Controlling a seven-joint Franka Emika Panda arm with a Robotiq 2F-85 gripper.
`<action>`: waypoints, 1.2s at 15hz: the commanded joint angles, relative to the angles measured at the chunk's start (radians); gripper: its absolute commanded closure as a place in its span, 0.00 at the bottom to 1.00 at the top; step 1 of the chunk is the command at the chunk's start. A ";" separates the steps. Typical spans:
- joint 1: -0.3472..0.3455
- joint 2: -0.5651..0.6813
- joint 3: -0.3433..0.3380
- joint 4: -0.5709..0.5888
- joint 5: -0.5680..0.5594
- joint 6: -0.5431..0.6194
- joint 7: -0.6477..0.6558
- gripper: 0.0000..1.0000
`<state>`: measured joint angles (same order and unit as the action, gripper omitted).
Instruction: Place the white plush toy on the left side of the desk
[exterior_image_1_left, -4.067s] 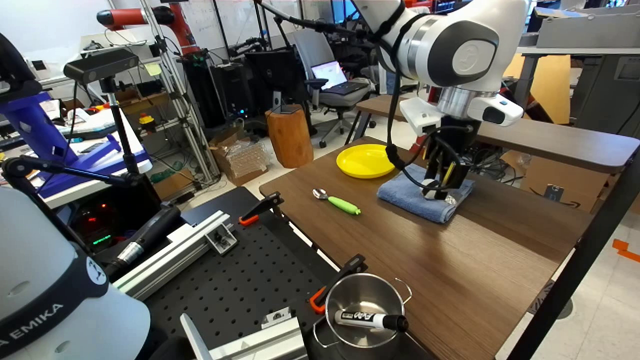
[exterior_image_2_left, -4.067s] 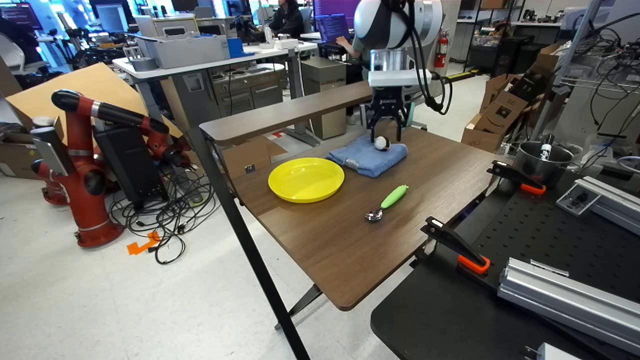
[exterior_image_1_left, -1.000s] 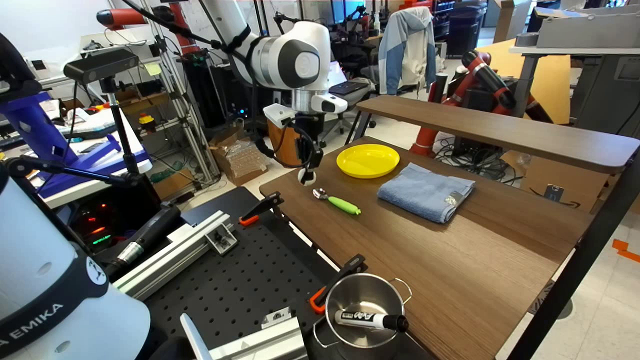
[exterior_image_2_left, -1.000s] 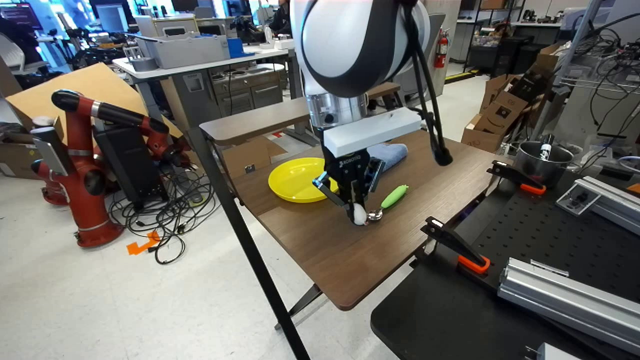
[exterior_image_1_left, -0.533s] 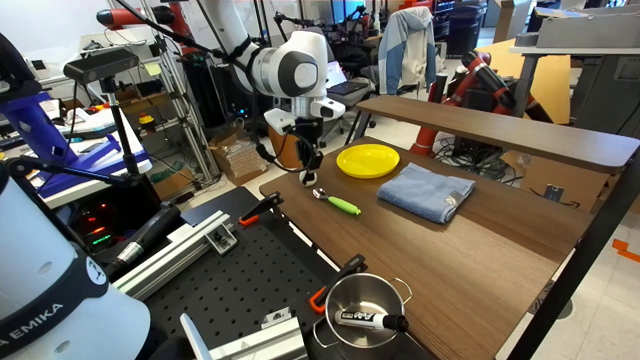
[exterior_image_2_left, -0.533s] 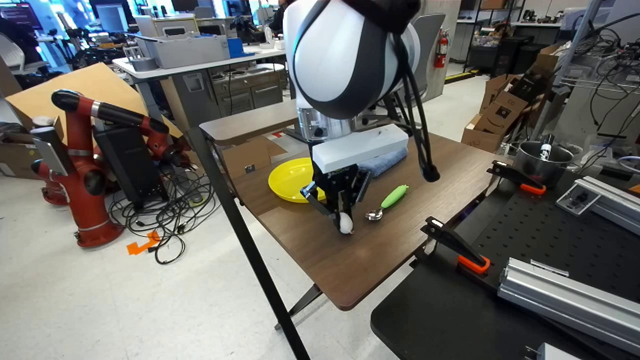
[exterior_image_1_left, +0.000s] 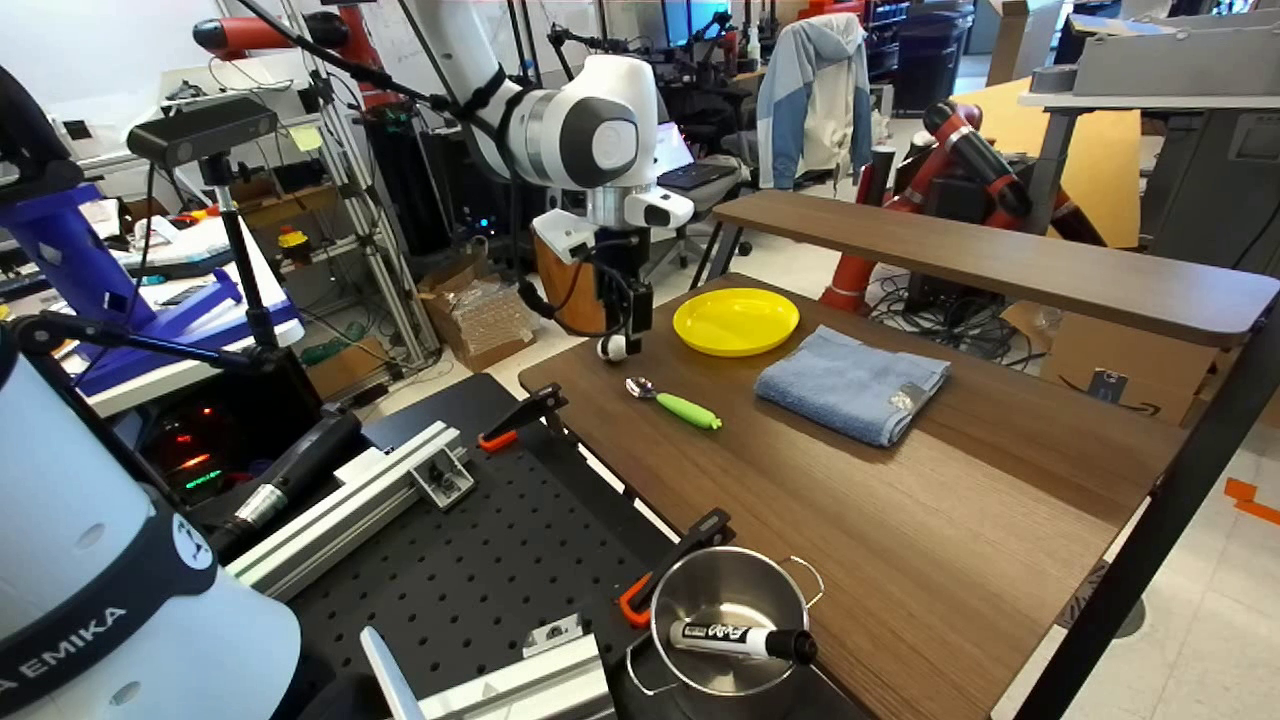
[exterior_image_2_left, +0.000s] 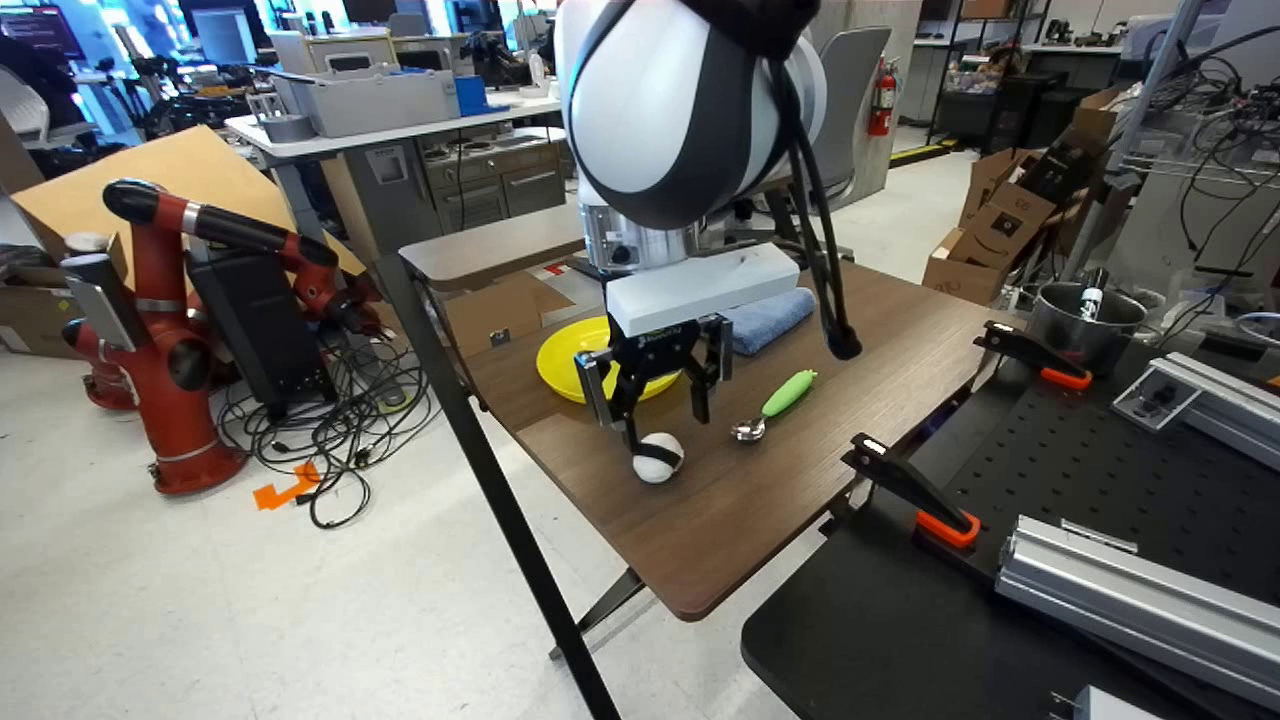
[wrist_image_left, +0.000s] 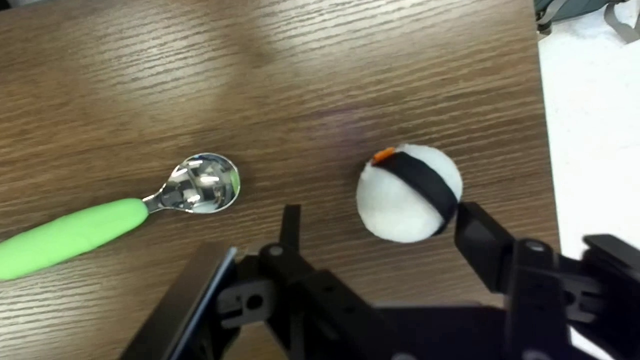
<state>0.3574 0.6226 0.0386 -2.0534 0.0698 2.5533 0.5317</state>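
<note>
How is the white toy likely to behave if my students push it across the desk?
The white toy would probably roll, since it looks nearly round. It may wobble off course, as the orange tip seems to stick out at its edge. It is likely light and easily nudged, looking small beside the plate.

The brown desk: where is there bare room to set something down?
The broadest bare stretch of desk lies between the blue cloth and steel pot. A smaller one lies between the white plush toy and the desk's rounded corner. It's crowded around the open end effector: toy, spoon and yellow plate sit close by.
</note>
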 joint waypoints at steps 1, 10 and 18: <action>-0.012 -0.029 0.023 -0.022 0.029 0.021 -0.013 0.00; -0.064 -0.259 0.120 -0.178 0.136 0.004 -0.108 0.00; -0.040 -0.230 0.101 -0.148 0.113 -0.004 -0.075 0.00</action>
<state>0.3239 0.3932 0.1331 -2.2014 0.1872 2.5508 0.4542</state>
